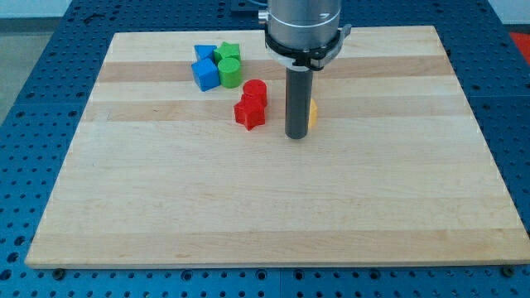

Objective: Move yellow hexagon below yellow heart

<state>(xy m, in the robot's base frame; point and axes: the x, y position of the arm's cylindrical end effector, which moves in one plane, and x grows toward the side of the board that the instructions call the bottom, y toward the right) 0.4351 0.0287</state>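
My tip [296, 136] rests on the wooden board [273, 207] a little above its middle. A yellow block [312, 113] shows only as a sliver just right of the rod, mostly hidden behind it; I cannot make out its shape. I see no second yellow block; it may be hidden by the rod. The tip is right of the red blocks and touches or nearly touches the yellow sliver.
A red cylinder [255, 91] and a red star [248, 113] sit left of the rod. Further to the upper left are a blue block [204, 73], a blue triangle [202, 52], a green cylinder [230, 72] and a green block [227, 52], clustered together.
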